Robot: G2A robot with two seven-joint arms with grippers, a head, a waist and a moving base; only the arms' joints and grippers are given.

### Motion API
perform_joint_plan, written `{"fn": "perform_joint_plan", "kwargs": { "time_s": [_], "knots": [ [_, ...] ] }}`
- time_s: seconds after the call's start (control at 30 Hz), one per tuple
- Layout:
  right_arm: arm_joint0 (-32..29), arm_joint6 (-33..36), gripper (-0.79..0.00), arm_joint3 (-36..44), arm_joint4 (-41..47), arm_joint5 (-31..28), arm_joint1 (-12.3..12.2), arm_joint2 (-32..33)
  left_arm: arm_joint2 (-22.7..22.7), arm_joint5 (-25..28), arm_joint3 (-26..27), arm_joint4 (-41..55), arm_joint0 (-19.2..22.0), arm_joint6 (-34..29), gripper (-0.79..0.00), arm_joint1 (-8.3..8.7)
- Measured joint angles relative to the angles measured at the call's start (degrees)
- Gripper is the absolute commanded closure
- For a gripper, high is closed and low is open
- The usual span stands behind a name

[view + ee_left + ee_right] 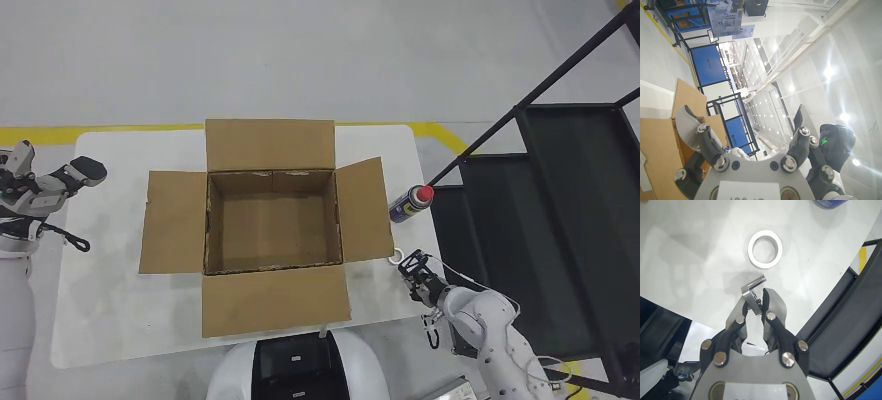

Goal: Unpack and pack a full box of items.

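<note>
An open cardboard box (270,146) stands in the middle of the white table (110,310), all flaps folded out and its inside bare. My right gripper (755,300) is shut on a small chrome bracket (752,294) with a short rod, held just above the table near its front right corner (415,272). A metal ring (750,252) lies flat on the table just past the bracket. A blue spray can (412,201) with a red cap lies beside the box's right flap. My left gripper (742,121) stands open and empty at the table's left edge (88,170), pointing upward.
Black metal stairs (540,230) stand close along the table's right side, right next to my right arm. The can's base (829,203) lies beyond the ring. A box flap (659,132) is close to the left gripper.
</note>
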State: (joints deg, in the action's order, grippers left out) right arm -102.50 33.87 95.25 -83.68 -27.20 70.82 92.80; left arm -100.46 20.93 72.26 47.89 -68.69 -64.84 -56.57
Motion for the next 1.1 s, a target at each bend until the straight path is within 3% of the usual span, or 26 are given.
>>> {"fn": "perform_joint_plan", "kwargs": {
  "time_s": [0.03, 0.07, 0.1, 0.13, 0.47, 0.7, 0.83, 1.1],
  "knots": [
    [0.2, 0.0, -0.123, -0.5, 0.2, 0.2, 0.0, -0.2, 0.0, 0.0, 0.0, 0.0, 0.0, 0.0, -0.785, 0.0],
    [0.5, 0.0, -0.342, -0.9, 0.4, 0.5, 0.0, -0.3, 0.0, 0.0, 0.0, 0.0, 0.0, 0.0, -0.785, 0.0],
    [0.8, 0.0, -0.668, -1.6, 1.1, 0.7, 0.0, -0.5, 0.0, 0.0, 0.0, 0.0, 0.0, 0.0, -0.785, 0.0],
    [1.1, 0.0, -0.785, -2.0, 1.9, 0.7, 0.0, -0.6, 0.0, 0.0, 0.0, 0.0, 0.0, 0.0, -0.785, 0.0],
    [1.4, 0.0, -0.785, -2.9, 8.0, -0.3, -0.3, 0.4, 0.0, 0.0, 0.0, 0.0, 0.0, 0.0, -0.785, 0.0],
    [-6.1, 0.2, -0.785, 5.1, 14.4, -9.8, -1.7, 8.0, 0.0, 0.0, 0.0, 0.0, 0.0, 0.0, -0.785, 0.0],
    [-8.1, 1.7, -0.785, 7.3, 15.5, -11.5, -2.2, 10.6, 0.0, 0.0, 0.0, 0.0, 0.0, 0.0, -0.785, 0.0],
    [-2.6, 2.8, -0.785, 2.8, 9.0, -9.3, -2.4, 4.0, 0.0, 0.0, 0.0, 0.0, 0.0, 0.0, -0.785, 0.0]
  ]
}}
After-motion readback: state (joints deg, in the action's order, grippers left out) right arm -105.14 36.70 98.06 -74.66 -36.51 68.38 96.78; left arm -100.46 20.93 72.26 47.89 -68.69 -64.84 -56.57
